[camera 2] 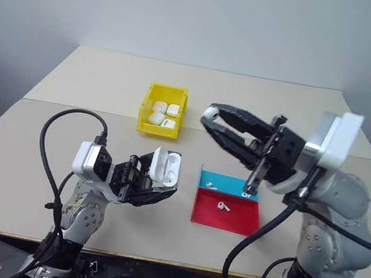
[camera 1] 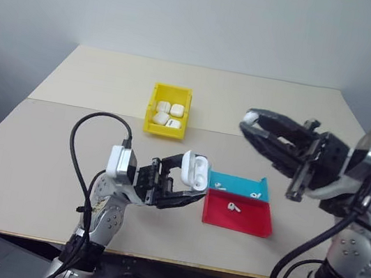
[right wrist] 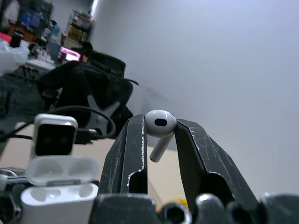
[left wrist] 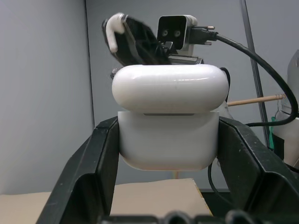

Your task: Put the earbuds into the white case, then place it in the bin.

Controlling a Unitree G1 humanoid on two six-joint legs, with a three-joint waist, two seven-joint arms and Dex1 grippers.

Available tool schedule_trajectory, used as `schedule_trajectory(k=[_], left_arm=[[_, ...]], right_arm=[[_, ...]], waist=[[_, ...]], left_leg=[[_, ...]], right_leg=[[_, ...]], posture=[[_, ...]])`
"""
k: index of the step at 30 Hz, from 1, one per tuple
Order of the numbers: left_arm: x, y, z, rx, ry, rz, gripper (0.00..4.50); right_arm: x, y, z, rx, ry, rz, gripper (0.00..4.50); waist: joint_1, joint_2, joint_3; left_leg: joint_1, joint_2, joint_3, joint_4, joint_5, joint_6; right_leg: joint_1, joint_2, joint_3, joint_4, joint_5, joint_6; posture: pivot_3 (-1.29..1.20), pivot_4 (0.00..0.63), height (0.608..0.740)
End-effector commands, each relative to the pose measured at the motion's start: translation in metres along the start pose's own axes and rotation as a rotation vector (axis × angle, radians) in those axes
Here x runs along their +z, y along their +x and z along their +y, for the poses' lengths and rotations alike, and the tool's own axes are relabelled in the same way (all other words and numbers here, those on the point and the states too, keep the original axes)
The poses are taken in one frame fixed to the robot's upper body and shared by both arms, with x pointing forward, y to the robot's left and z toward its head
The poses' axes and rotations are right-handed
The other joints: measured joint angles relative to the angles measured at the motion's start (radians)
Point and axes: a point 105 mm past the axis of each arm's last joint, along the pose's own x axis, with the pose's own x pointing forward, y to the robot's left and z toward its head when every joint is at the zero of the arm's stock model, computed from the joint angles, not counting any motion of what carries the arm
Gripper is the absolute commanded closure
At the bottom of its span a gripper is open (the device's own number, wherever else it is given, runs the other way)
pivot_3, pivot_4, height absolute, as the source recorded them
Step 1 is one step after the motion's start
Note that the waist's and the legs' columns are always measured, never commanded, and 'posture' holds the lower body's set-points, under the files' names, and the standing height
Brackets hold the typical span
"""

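My left gripper (camera 1: 191, 176) is shut on the white case (camera 1: 199, 171) and holds it upright above the table's front. The case's lid is flipped open and both wells (right wrist: 60, 192) look empty. My right gripper (camera 1: 245, 125) hangs in the air to the right of the case and higher, pointing past it. It is shut on one of the earbuds (right wrist: 160, 125), pinched between the fingertips with the stem down. More earbuds lie in the teal tray (camera 1: 219, 185) and the red tray (camera 1: 234, 207). The yellow bin (camera 1: 152, 105) stands further back.
Several white cases (camera 1: 168, 114) lie inside the bin. The shallow teal tray (camera 1: 264, 188) and red tray (camera 1: 256, 224) sit one behind the other just right of the held case. A black cable (camera 1: 79, 143) loops up from my left wrist. The tan table (camera 1: 75, 79) ends at a wall.
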Motion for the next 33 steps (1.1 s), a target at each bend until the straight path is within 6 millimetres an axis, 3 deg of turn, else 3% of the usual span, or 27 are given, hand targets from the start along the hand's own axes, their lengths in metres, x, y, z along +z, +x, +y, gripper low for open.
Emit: schedule_trajectory(k=[1, 16, 33], left_arm=[[0.011, 0.007, -0.002, -0.055, 0.02, -0.013, 1.71], [0.014, 0.008, -0.003, -0.076, 0.028, -0.006, 1.71], [0.013, 0.01, -0.005, -0.083, 0.025, -0.021, 1.71]], right_arm=[[0.0, 0.005, 0.013, 0.067, -0.039, -0.046, 3.51], [-0.025, 0.004, 0.026, 0.165, -0.073, 0.002, 3.51], [-0.037, 0.005, 0.027, 0.179, -0.07, 0.035, 3.51]], waist=[[0.0, 0.0, 0.0], [0.001, 0.0, 0.0], [0.002, 0.0, 0.0]], left_leg=[[0.0, 0.0, 0.0, 0.0, 0.0, 0.0], [0.0, 0.0, 0.0, 0.0, 0.0, 0.0], [0.0, 0.0, 0.001, 0.0, 0.0, 0.0]], right_leg=[[0.0, 0.0, 0.0, 0.0, 0.0, 0.0], [0.0, 0.0, 0.0, 0.0, 0.0, 0.0], [0.0, 0.0, 0.0, -0.001, 0.0, 0.0]], posture=[[0.0, 0.15, 0.74], [0.0, 0.15, 0.74], [0.0, 0.15, 0.74]])
